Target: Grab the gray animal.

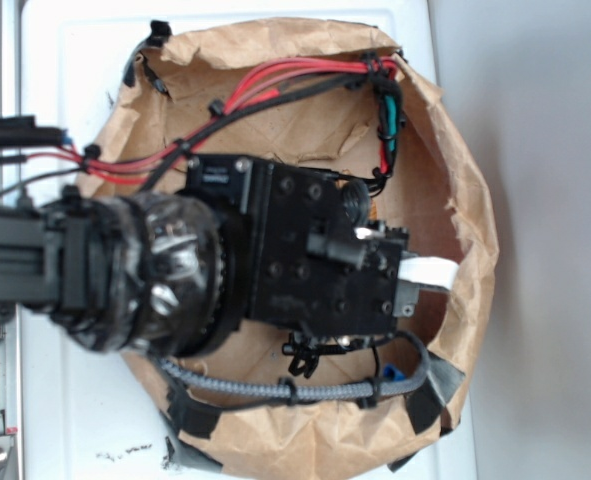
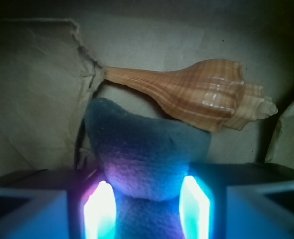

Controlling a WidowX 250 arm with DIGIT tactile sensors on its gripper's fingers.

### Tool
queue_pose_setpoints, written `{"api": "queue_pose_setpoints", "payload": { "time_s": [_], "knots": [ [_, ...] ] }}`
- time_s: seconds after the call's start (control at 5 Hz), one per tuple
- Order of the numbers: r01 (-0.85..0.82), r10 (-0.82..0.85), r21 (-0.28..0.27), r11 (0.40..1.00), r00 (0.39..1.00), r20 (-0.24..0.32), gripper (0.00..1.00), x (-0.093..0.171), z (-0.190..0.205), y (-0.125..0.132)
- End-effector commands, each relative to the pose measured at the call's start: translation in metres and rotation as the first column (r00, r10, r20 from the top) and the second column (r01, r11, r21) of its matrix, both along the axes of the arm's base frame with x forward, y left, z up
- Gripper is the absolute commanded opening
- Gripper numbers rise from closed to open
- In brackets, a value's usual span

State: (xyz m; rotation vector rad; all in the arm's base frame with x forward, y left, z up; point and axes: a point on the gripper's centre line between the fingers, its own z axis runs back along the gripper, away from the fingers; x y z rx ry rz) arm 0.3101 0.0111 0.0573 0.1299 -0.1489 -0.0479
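Tool [image 2: 146, 209] narrow, its lit pads [image 2: 98, 211] pressing both flanks of the gray animal [image 2: 147, 154], which sits inside the paper bag [image 1: 455, 180] touching the shell [image 2: 196, 92]; best practice: hold squeeze, lift straight, avoid dragging shell.

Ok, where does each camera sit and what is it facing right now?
Exterior: overhead, looking down on the arm reaching into the paper bag; the arm hides the contents.
Wrist: on the claw, facing into the bag at the gray animal between its lit fingers, seashell behind.
Shared: only the bag's brown paper.
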Motion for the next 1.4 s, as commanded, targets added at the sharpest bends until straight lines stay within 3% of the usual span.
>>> {"api": "queue_pose_setpoints", "payload": {
  "time_s": [0.0,0.2,0.4,0.6,0.8,1.0,1.2],
  "knots": [
    [-0.006,0.006,-0.007,1.0,0.998,0.059,0.0,0.008,0.022,0.002],
    [-0.02,0.023,-0.053,0.998,0.998,0.058,0.0,-0.002,0.055,-0.002],
    [-0.083,0.085,-0.123,0.989,0.996,0.005,0.0,-0.008,0.105,0.003],
    [-0.203,0.212,-0.101,0.974,0.974,0.085,0.0,-0.011,0.155,0.018],
    [-0.156,0.171,-0.182,0.971,0.983,0.068,0.0,-0.023,0.203,0.027],
    [-0.126,0.139,-0.176,0.976,0.988,0.065,0.93,-0.026,0.198,0.028],
    [-0.098,0.106,-0.147,0.984,0.993,0.047,1.0,-0.023,0.176,0.023]
  ]
}}
